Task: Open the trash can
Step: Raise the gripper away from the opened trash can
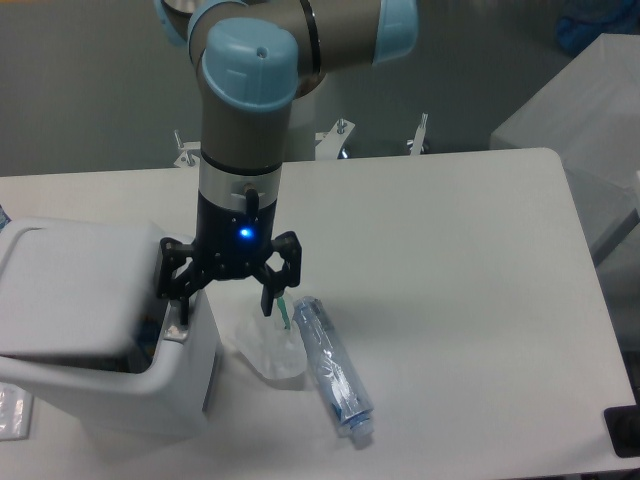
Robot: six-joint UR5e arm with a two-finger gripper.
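The white boxy trash can (175,385) stands at the left edge of the table. Its flat lid (65,290) is tilted up, and a dark gap (100,362) shows between the lid's front edge and the body. My gripper (228,305) points down at a slant beside the can's right side with its jaws spread wide and nothing between them. The left fingertip (180,312) is at the can's right rim by the lid's corner; I cannot tell if it touches. The right fingertip (270,300) hangs over a wrapper.
A small crumpled white wrapper (270,348) with a green strip lies just right of the can. A clear plastic bottle (333,368) lies beside it. A grey box (590,110) stands off the table's far right. A dark object (625,432) is at the right corner.
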